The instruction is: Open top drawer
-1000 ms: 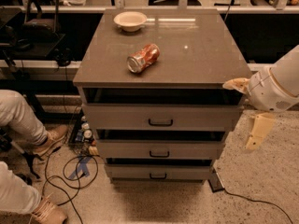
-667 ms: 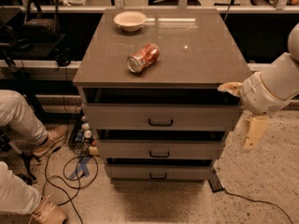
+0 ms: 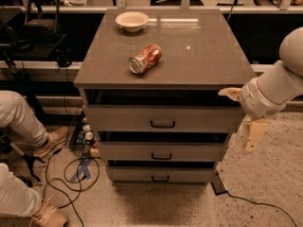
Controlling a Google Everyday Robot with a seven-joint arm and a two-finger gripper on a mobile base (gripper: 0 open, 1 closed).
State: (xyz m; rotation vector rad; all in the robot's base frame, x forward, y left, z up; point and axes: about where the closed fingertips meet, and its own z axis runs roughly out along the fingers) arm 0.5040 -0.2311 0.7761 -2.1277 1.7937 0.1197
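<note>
The top drawer (image 3: 142,119) is the widest grey drawer, just under the cabinet top, with a small black loop handle (image 3: 163,124) at its centre. A dark gap shows above its front. My gripper (image 3: 234,121) is at the cabinet's right front corner, level with the drawer's right end and well right of the handle. Its two cream fingers are spread apart and hold nothing: one fingertip (image 3: 228,92) points left at the cabinet top's edge, the other (image 3: 252,135) hangs down beside the drawers.
A crushed red can (image 3: 144,58) lies on the cabinet top (image 3: 203,56), and a white bowl (image 3: 132,20) stands at its back. Middle (image 3: 161,152) and bottom (image 3: 160,174) drawers sit below. A seated person's legs (image 3: 19,122) and floor cables (image 3: 61,174) are at left.
My gripper and arm have shifted slightly left and down, closer to the cabinet's right front corner. The drawers, can and bowl have not moved.
</note>
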